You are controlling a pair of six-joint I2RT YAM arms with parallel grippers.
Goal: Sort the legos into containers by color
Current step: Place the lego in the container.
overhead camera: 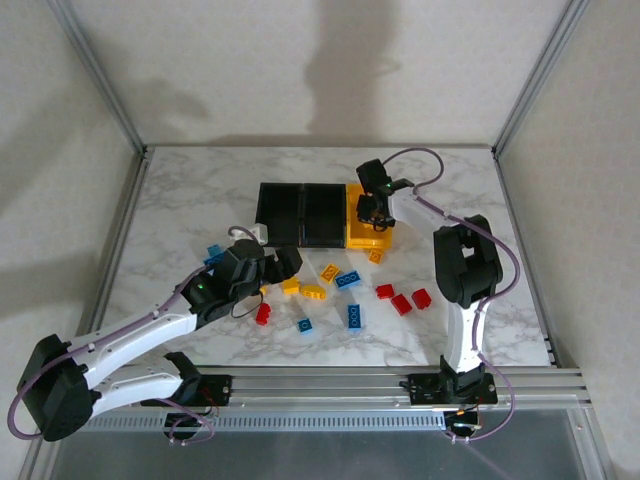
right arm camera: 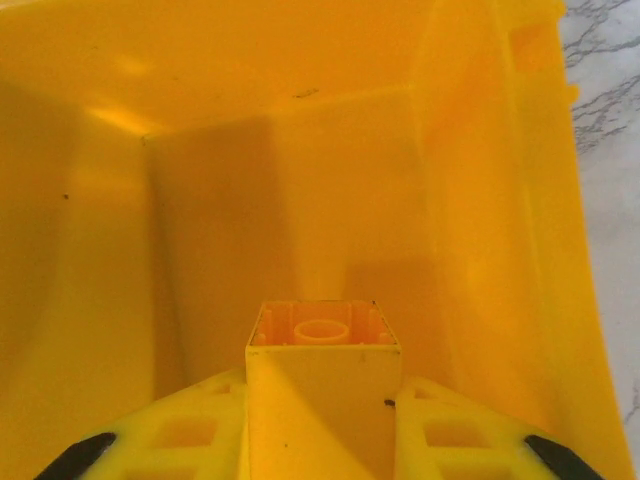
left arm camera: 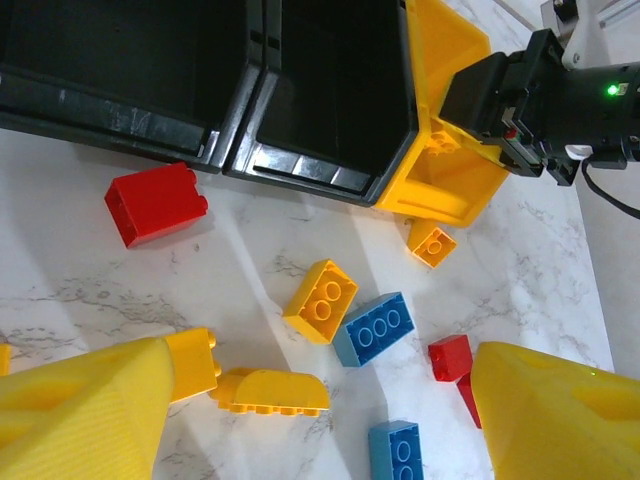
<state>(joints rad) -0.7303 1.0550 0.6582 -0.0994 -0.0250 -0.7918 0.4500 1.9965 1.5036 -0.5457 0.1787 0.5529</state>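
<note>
Right arm (overhead camera: pixel 465 262) over bin (overhead camera: pixel 358 238), brick (right arm camera: pixel 322 400) in jaws

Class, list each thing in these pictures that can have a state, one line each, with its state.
left gripper, open above loose bricks
right gripper, shut on a yellow brick
yellow brick, held over the yellow bin
black bins, open-topped, nothing seen inside
loose bricks, scattered on the table, unsorted
</note>
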